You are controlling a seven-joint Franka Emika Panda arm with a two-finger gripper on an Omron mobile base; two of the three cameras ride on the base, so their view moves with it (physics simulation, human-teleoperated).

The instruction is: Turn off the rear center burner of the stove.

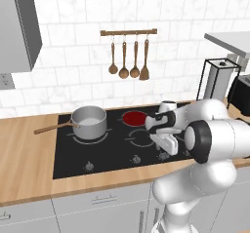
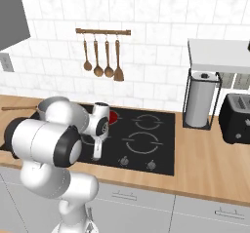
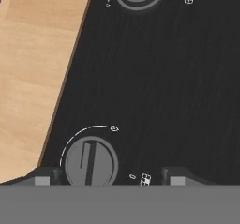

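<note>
White tiled wall [image 1: 73, 47], wooden counter [image 1: 24, 164], grey drawers [image 1: 97, 205], hanging wooden utensils [image 1: 129, 59], grey wall cabinet [image 1: 17, 27]

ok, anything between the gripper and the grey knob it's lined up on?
Nothing visible. In the hand view the round grey ridged knob sits on the black glass stove between the gripper's dark fingertips, with bare glass around it. The rear center burner glows red.
</note>
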